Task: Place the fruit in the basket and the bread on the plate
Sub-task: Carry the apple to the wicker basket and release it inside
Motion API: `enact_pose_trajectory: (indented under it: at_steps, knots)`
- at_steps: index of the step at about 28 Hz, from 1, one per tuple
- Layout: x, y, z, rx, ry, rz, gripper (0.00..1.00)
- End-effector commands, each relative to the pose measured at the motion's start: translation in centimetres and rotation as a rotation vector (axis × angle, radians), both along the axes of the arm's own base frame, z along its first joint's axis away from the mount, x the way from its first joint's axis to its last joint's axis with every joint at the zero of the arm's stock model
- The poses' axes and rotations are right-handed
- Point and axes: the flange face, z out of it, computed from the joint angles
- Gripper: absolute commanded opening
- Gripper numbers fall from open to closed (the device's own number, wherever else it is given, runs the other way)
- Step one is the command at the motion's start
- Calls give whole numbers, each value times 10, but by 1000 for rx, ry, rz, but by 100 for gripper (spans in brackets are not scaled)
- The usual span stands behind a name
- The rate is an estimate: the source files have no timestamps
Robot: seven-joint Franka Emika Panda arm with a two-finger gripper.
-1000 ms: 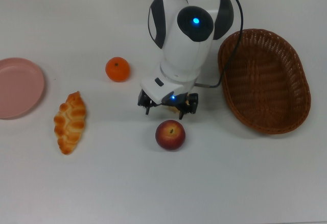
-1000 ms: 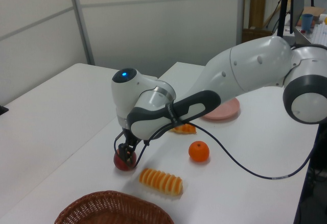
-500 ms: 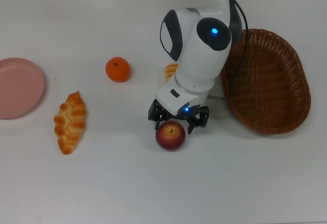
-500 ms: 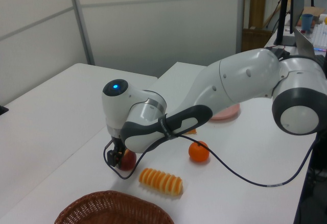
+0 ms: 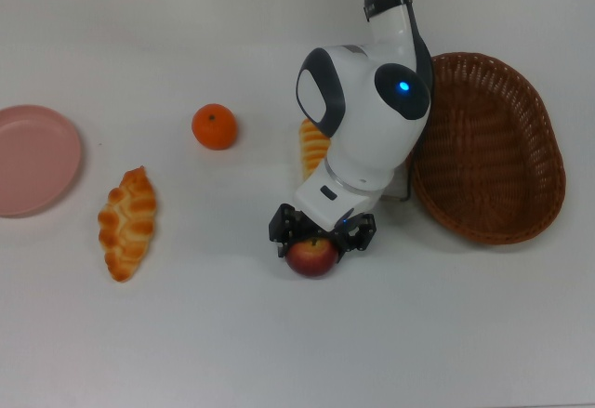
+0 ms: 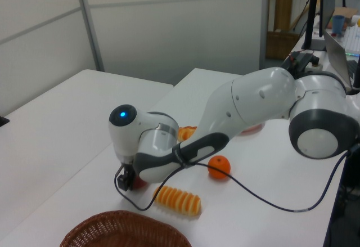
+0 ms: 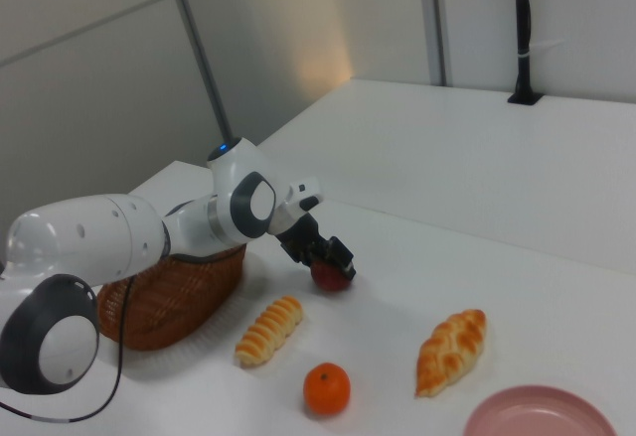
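The gripper has come down from beside the mandarin-side of the table onto the red fruit, its 2 fingers spread open either side of it, not visibly clamped. The fruit sits on the table, near the basket.

Pink plate cropped; striped roll half-hidden

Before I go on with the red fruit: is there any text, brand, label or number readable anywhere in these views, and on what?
None readable in any view.
Arm and gripper: no readable lettering, only a blue light.
Red fruit, mandarin, braided loaf, striped roll: no stickers or marks.
Basket and pink plate: plain.
Background shelf items in the left view: too small to read.
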Motion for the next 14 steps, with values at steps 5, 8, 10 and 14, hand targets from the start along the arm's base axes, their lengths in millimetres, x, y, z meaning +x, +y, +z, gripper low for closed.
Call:
enact_pose_trajectory:
  at_steps: [5, 8, 10, 14]
  knots:
    - [-3, 22, 34, 58, -63, -58, 0]
    - [-10, 33, 59, 88, -55, -64, 0]
    - [-15, 36, 83, 110, -54, -73, 0]
    - [-29, 56, 106, 148, -25, -68, 0]
